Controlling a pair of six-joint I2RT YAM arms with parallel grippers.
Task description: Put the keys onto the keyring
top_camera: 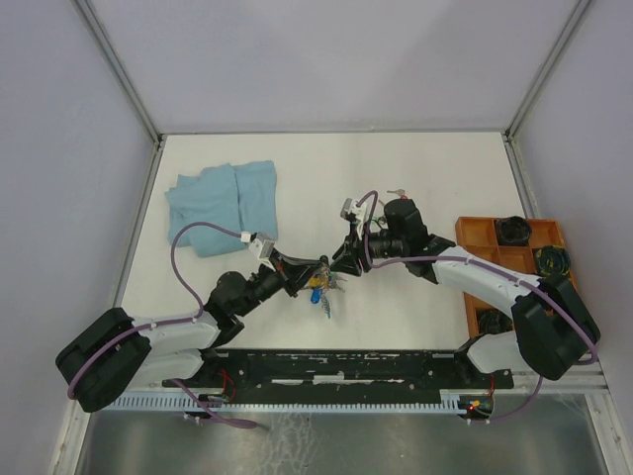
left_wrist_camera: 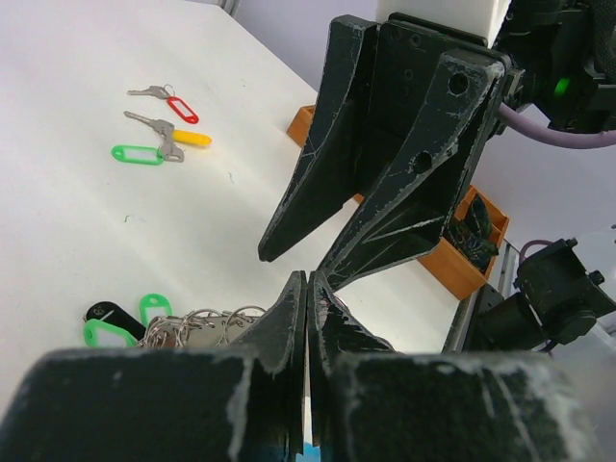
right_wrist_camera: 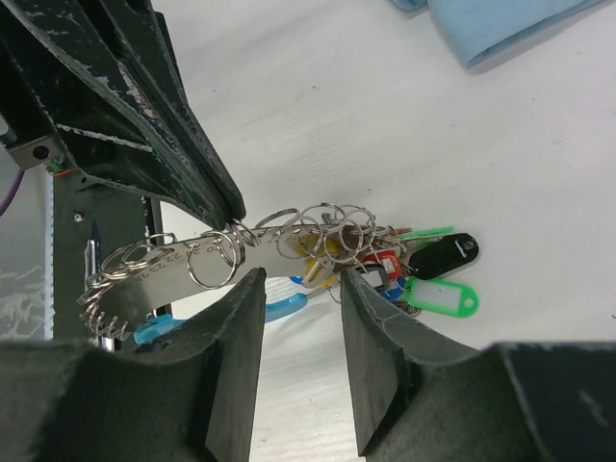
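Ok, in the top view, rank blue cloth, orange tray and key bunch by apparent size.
Largest: blue cloth and orange tray, about alike; tray partly hidden, so unranked.
Smallest: key bunch.

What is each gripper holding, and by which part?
The left gripper pinches the flat silver metal keyring bar at its edge, near mid-length. The right gripper is open, holding nothing.
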